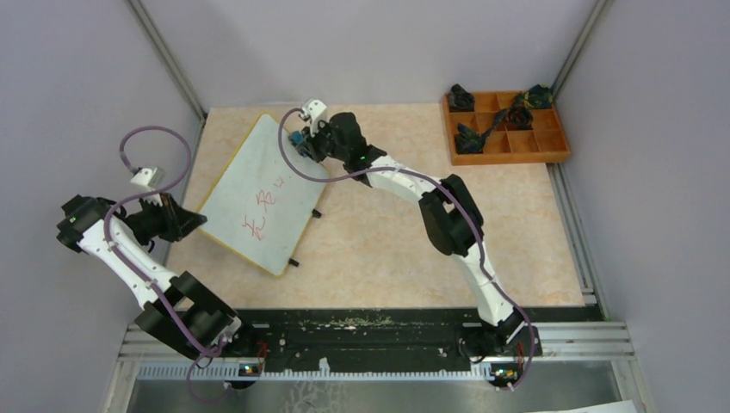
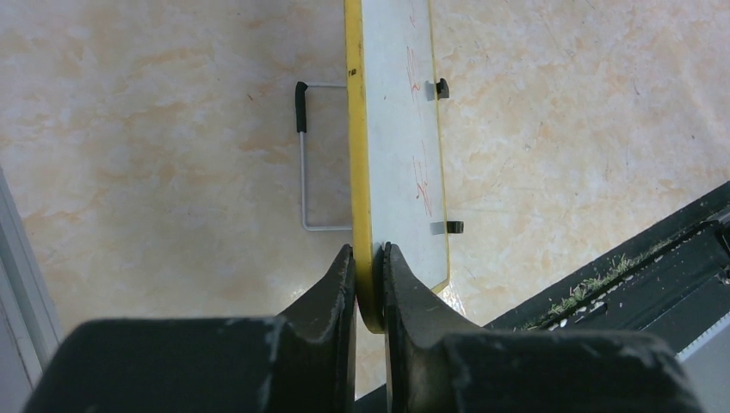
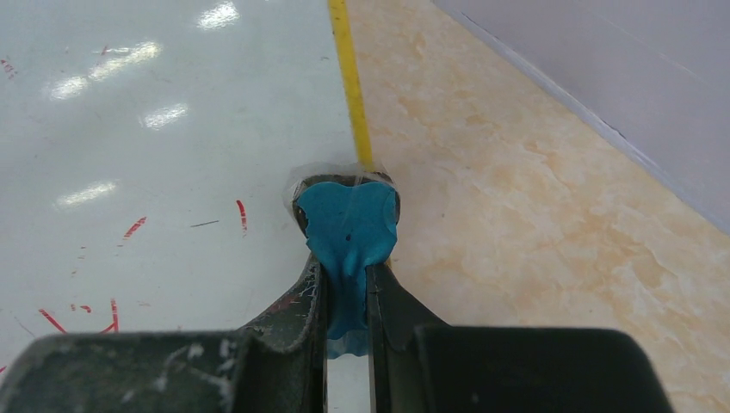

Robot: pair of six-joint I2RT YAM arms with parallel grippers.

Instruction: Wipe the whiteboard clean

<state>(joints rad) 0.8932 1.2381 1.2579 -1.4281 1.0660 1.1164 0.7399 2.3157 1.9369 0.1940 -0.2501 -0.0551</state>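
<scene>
Whiteboard (image 1: 258,194): on desk (image 1: 387,249), well left of the tray (image 1: 506,127), seemingly tilted.
Left fingers (image 2: 331,292): narrow, clamping the yellow rim at the corner farthest from the tray.
Right fingers (image 3: 301,310): pinching a blue pad (image 3: 349,219) at the tray-side edge.
Handling: likely stiff, light and slick. Hold by the rim, 1 gripper steadying.

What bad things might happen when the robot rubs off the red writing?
1. The left pincer pinches only the thin yellow rim of the whiteboard near a corner, so hard rubbing might make the board slip or swivel.
2. The blue eraser in the right pincer sits right at the board's rim, so it may slide off onto the table.
3. The red writing lies farther along the board, so some could get missed.
</scene>
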